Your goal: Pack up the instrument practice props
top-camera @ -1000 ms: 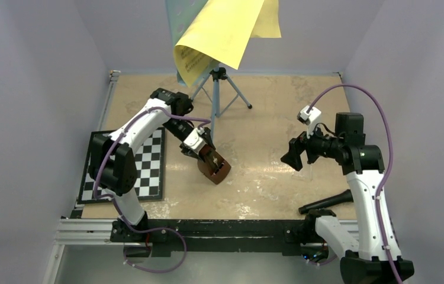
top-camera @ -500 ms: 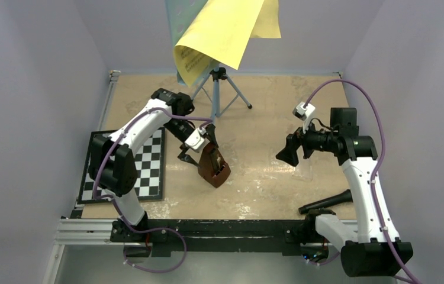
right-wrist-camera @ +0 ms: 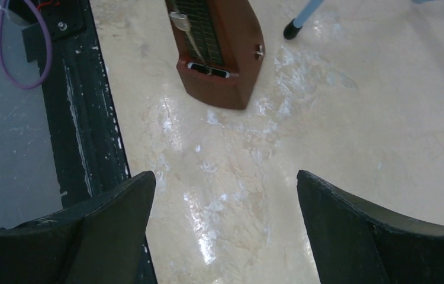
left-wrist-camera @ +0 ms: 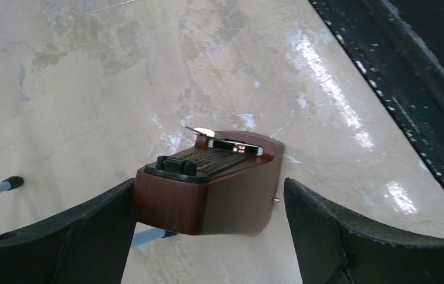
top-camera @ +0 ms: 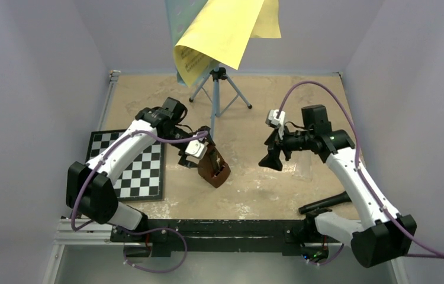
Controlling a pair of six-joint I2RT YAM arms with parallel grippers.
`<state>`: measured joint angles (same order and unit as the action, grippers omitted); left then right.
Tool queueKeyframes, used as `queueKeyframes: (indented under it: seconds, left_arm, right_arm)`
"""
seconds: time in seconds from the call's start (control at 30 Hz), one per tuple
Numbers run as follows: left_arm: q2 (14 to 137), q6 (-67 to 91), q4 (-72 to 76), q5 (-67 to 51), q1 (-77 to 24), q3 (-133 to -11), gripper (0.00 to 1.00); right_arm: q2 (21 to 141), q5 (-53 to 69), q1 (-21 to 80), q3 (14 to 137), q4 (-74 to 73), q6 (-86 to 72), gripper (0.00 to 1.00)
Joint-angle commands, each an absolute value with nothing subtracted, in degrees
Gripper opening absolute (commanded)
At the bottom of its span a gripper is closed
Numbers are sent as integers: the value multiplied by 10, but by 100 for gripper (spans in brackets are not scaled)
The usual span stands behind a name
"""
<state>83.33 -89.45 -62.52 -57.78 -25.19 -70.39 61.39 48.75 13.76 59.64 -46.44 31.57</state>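
Closest to the arm bases, the chessboard (top-camera: pixel 140 171) lies flat at the bench's (top-camera: pixel 279 195) left edge, partly under the left arm. It is no part of the packing, and I cannot find its small piece.

Just beyond, near the middle of the bench, the brown metronome (top-camera: pixel 214 168) stands upright on its base with the scale and pendulum facing the front. The left gripper (left-wrist-camera: pixel 209 189) straddles it with its jaws spread wide. One finger (left-wrist-camera: pixel 98 228) is against or just beside the wooden side and the other stands clear, so nothing is clamped. That placing suits either a fresh grasp or a release.

To the right, the right gripper (right-wrist-camera: pixel 225 177) hangs over bare bench with its jaws apart and empty. It points toward the metronome, probably ready to help.

Farthest back, the music stand (top-camera: pixel 216 89) stands on its tripod, with yellow sheets (top-camera: pixel 225 29) draped over its light-blue desk. They are still to be packed. The frame cuts off the top of the stand, the sheets hide most of the desk, and no case or box shows anywhere.
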Motion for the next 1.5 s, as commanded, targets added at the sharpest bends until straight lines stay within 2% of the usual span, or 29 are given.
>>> queueKeyframes:
  seconds: [0.0,0.1,0.23,0.3,0.43,0.6,0.73,0.83,0.9,0.97,1.47]
  left_arm:
    - [858,-826,-523,-584,-250,-702,93]
    - [890,-829,-552,-585,-250,-731,91]
    - [928,-840,-605,-592,-250,-784,82]
    - [939,-911,-657,-594,-250,-794,79]
    - [953,-936,-693,-607,-251,-805,71]
    - [984,-990,-757,-619,-253,-841,50]
    - [987,-1005,-765,-614,-255,-834,37]
    - [985,-983,-752,-606,-255,-827,15]
    - [984,-975,-749,-606,-255,-825,12]
    - [984,-967,-741,-605,-255,-823,0]
    - [986,-946,-720,-600,-254,-813,0]
  right_arm:
    - [653,493,184,607,-392,333,93]
    - [685,519,200,615,-383,349,93]
    - [707,574,207,612,-348,343,92]
    - [711,593,216,596,-322,347,91]
    - [730,596,242,570,-245,316,91]
    - [773,560,293,515,-60,186,88]
    - [822,517,313,498,59,80,86]
    - [840,501,332,495,106,63,86]
    - [851,502,343,499,120,56,87]
    - [865,503,349,502,142,38,87]
    - [874,537,360,502,120,51,85]
